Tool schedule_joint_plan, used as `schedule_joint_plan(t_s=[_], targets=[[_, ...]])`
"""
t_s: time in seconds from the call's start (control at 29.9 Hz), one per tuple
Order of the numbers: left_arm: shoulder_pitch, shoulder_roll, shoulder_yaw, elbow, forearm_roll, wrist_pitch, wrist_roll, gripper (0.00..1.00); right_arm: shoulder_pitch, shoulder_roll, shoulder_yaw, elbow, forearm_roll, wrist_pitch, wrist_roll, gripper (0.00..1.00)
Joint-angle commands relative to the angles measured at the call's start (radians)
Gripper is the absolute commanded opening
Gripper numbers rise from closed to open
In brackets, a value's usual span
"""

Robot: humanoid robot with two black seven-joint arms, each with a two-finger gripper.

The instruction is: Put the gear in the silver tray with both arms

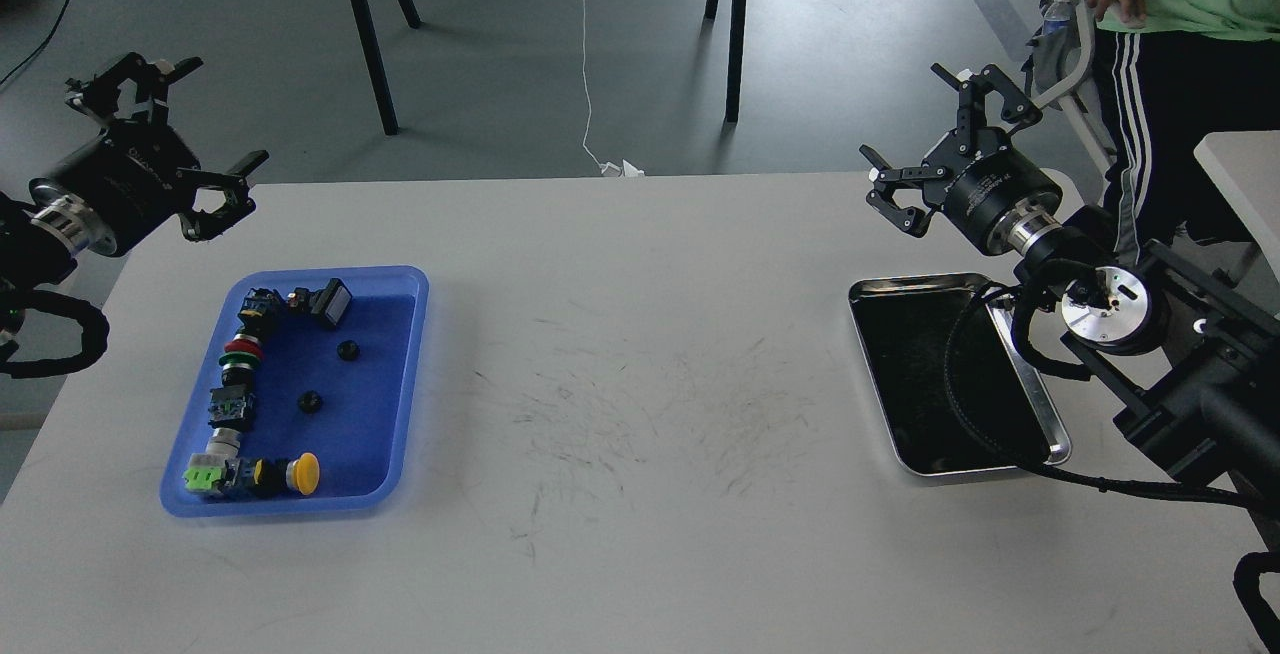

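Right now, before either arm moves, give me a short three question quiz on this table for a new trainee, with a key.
1. True or false: the silver tray already holds a part.
2. Which tray do the two small black gears lie in? A) blue tray B) silver tray
3. Fill in: both the left gripper and the right gripper are ____ and hold nothing.

Key: 1 false, no part shows in it; 2 A; 3 open.
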Motion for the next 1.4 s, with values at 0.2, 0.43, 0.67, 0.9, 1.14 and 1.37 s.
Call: schedule_joint_plan(t_s=[0.2, 0.43, 0.67, 0.9, 1.14, 1.37], targets=[[-0.004, 0.0, 0.0, 0.0, 0.0, 0.0, 0.0, 0.99, 0.0, 0.002, 0.002, 0.0, 0.0, 0.001, -0.008, 0.99], [-0.007, -0.014, 0.0, 0.0, 0.0, 0.0, 0.0, 0.99, 0.0, 0.002, 0.002, 0.0, 0.0, -0.002, -0.011, 0.99], [-0.007, -0.023, 0.0, 0.003, -0.001, 0.0, 0.0, 0.99, 0.0, 0.007, 0.003, -0.002, 0.0, -0.002, -0.011, 0.99], [-0.01, -0.025, 0.0, 0.003, -0.001, 0.0, 0.002, 0.99, 0.0, 0.011, 0.006, -0.003, 0.0, -0.003, -0.015, 0.99], [-0.01, -0.022, 0.0, 0.003, -0.001, 0.0, 0.002, 0.99, 0.0, 0.011, 0.008, -0.003, 0.0, -0.005, -0.018, 0.99], [-0.021, -0.023, -0.002, 0.011, -0.003, 0.0, 0.0, 0.99, 0.001, 0.014, 0.008, -0.005, 0.0, -0.006, -0.017, 0.99]])
